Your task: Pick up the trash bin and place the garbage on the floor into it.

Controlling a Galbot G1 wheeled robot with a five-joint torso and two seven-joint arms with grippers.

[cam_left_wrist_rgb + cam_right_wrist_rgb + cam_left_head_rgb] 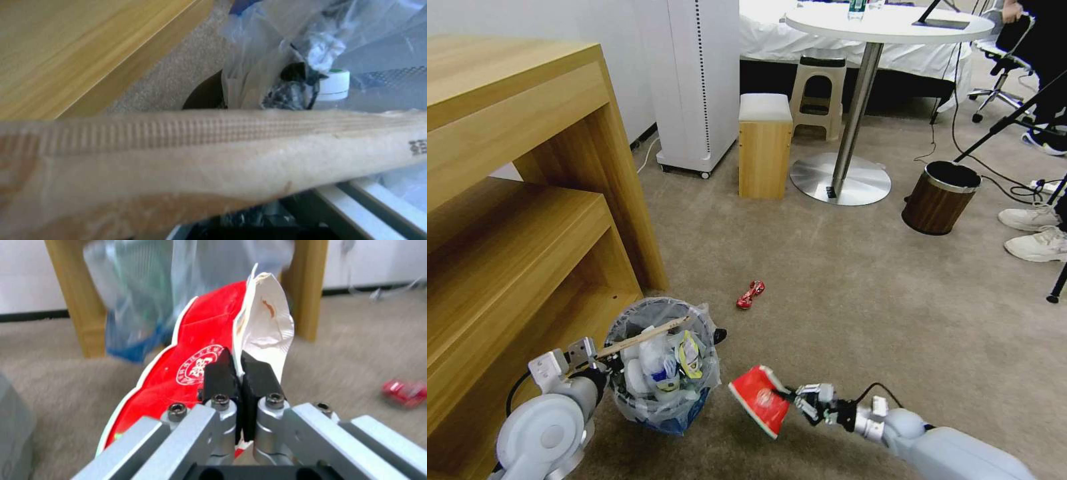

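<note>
While I've got the head view up: right gripper (798, 399) sits low at near centre, pinched shut on a red paper food bag, just right of the trash bin (662, 363). Bin's at near left beside the wooden shelf unit (527, 220), its bag stuffed w/ bottles, wrappers and a wooden stick (640, 338) poking out toward the left gripper (582, 352). Left gripper is right at the bin's left rim; its claw is closed. On the floor (840, 293) I count 1 piece of loose litter, a red wrapper (750, 294), a bit beyond the bin. 1 brown wood-look bin (940, 197) stands far right, not ours.

Left wrist view: the stick (213, 150) runs across close up, clear bag (267, 50) and a white bottle cap (333, 85) behind it.

Right wrist view: both black pads (218, 376) clamp the food bag's (195, 350) folded edge, red outside, white lining showing. Wrapper (402, 391) lies on the carpet off to one side.

Handling, my guess: food bag's v. light, soft, already crushed, so an edge pinch is enough. Bin likely light but top-heavy w/ slippery bag; take it by the wire rim, not the plastic.
</note>
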